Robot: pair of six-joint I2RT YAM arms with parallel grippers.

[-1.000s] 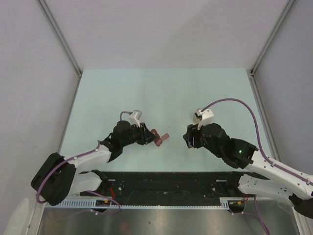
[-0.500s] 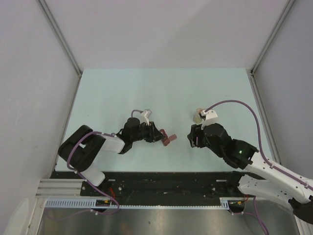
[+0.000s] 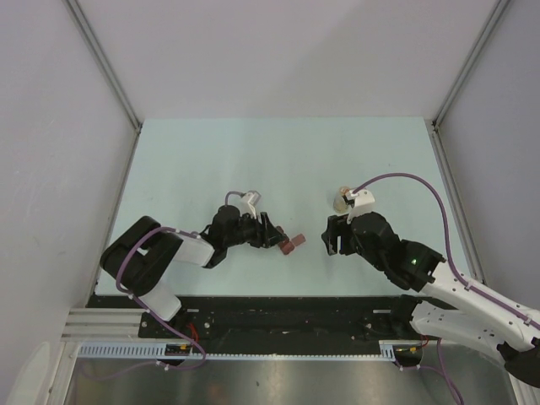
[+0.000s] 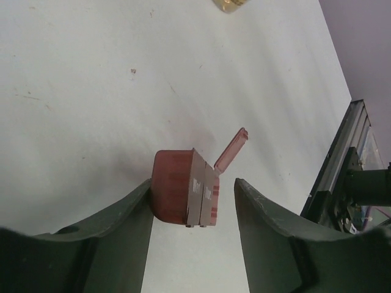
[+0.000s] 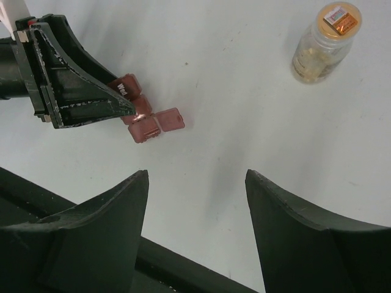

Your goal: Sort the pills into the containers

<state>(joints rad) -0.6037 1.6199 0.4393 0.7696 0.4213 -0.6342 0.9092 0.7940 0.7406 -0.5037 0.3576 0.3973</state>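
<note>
Near the middle of the pale green table [image 3: 194,160], a small dark red plastic pill box [image 4: 183,195] lies flat with one end lid flipped open. The left gripper [image 3: 272,237] straddles it, fingers parted and not pinching. The right gripper [image 5: 197,177] hovers close by, spread wide and holding nothing. A small clear round bottle [image 5: 319,49] stands apart.

Only one word, "Wed", can be read with certainty. The dark red pill box [image 4: 177,192], lying on the table [image 3: 211,152] toward the middle of its near edge, has short white print on two of its lids [image 4: 197,186] in the left wrist view, too small and blurred to spell out. The right wrist view shows "Wed" in white print on one lid. The clear round bottle [image 5: 314,58] has an orange and white sticker [image 5: 342,19] on its cap [image 5: 333,30]; nothing on it is legible.
</note>
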